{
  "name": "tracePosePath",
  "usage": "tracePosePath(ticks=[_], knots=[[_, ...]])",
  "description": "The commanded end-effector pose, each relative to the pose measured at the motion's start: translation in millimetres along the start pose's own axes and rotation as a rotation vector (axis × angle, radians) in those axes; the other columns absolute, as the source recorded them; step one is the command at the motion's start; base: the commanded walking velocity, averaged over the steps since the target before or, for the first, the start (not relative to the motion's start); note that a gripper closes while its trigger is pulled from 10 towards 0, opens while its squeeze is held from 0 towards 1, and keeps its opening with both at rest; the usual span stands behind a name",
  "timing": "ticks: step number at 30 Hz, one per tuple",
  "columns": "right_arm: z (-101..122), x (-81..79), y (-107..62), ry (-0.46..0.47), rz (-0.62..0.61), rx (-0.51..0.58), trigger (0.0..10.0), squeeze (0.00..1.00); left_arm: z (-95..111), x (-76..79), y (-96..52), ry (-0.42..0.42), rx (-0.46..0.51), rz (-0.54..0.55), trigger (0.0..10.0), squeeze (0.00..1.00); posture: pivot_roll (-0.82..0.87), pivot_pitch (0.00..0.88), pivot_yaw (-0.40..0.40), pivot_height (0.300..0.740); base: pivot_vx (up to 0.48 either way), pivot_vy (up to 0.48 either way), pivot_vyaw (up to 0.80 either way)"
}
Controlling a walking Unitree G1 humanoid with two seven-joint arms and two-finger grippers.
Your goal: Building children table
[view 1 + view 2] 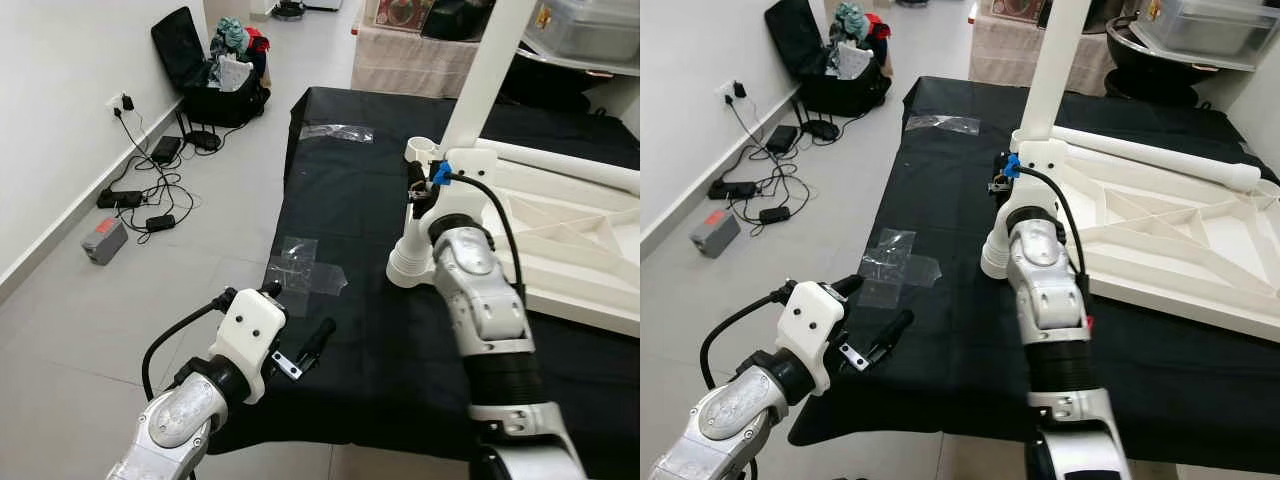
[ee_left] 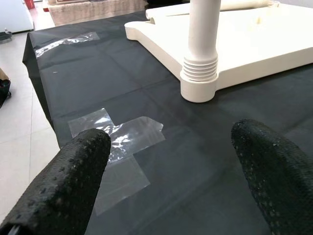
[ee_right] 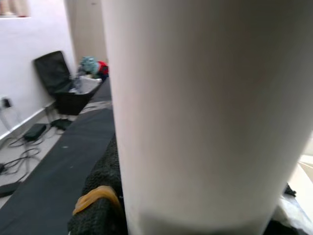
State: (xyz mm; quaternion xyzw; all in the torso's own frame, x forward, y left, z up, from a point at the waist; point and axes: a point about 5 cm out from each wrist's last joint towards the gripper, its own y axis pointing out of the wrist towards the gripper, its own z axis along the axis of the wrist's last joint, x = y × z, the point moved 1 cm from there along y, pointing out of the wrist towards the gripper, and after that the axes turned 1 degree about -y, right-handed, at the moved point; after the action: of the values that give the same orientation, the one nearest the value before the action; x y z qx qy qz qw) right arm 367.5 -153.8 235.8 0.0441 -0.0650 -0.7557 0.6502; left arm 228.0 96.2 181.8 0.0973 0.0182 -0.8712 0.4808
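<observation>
Right end effector [image 1: 418, 190]: closed around the shaft of a smooth white cylindrical leg [image 1: 487, 75], its rubber-textured finger [image 3: 100, 196] pressed against the tube. The leg stands upright in the near corner socket of the white plastic tabletop [image 1: 560, 240], which lies underside up, ribbed with diagonal braces, on the black cloth [image 1: 350, 190]. Left end effector [image 1: 300, 350]: open, pebbled black fingers [image 2: 63, 181] spread above clear crinkled tape [image 1: 300, 265] stuck to the cloth.

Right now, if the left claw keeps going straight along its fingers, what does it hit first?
Likely the black cloth near the tape patch; the left claw points slightly down. Skimming above it, the white leg's base comes next. Depth uncertain.
</observation>
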Motion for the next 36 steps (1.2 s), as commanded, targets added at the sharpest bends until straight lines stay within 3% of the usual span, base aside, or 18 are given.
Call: tracePosePath(ticks=[1, 11, 12, 15, 21, 29, 36], knots=[[-55.8, 14.4, -10.1, -0.046, -0.136, -0.256, 10.0, 0.0, -2.8, 0.7, -0.4, 0.005, -0.008, -0.009, 10.0, 0.0, 0.09, 0.183, -0.061, 0.74, 0.0, 0.0, 0.0], [-47.0, 1.1, -7.0, -0.024, -0.298, -0.249, 10.0, 0.0, -2.6, 2.2, 0.5, 0.004, -0.004, -0.011, 10.0, 0.0, 0.09, 0.182, -0.069, 0.74, 0.0, 0.0, 0.0], [-37.6, -4.2, -6.6, 0.022, -0.408, -0.209, 10.0, 0.0, -2.6, 1.5, 0.5, 0.005, -0.003, -0.009, 10.0, 0.0, 0.09, 0.183, -0.072, 0.74, 0.0, 0.0, 0.0], [-31.6, -5.4, -9.1, 0.072, -0.504, -0.173, 10.0, 0.0, -3.0, 1.3, 0.4, 0.012, -0.006, -0.01, 10.0, 0.0, 0.09, 0.183, -0.07, 0.74, 0.0, 0.0, 0.0], [-32.8, 0.2, -18.2, 0.0, -0.741, -0.211, 10.0, 0.0, -3.0, 0.4, 0.7, 0.009, -0.005, -0.006, 10.0, 0.0, 0.09, 0.193, -0.073, 0.74, 0.0, 0.0, 0.0], [-26.3, -4.5, -19.4, -0.032, -0.78, -0.143, 10.0, 0.0, -3.3, -1.1, 0.2, 0.014, -0.007, -0.002, 10.0, 0.0, 0.1, 0.196, -0.073, 0.74, 0.0, 0.0, 0.0], [-28.8, -15.1, -23.9, -0.05, -0.814, -0.184, 10.0, 0.0, -3.4, -1.4, 0.9, 0.015, -0.006, -0.001, 10.0, 0.0, 0.09, 0.198, -0.076, 0.74, 0.0, 0.0, 0.0]])
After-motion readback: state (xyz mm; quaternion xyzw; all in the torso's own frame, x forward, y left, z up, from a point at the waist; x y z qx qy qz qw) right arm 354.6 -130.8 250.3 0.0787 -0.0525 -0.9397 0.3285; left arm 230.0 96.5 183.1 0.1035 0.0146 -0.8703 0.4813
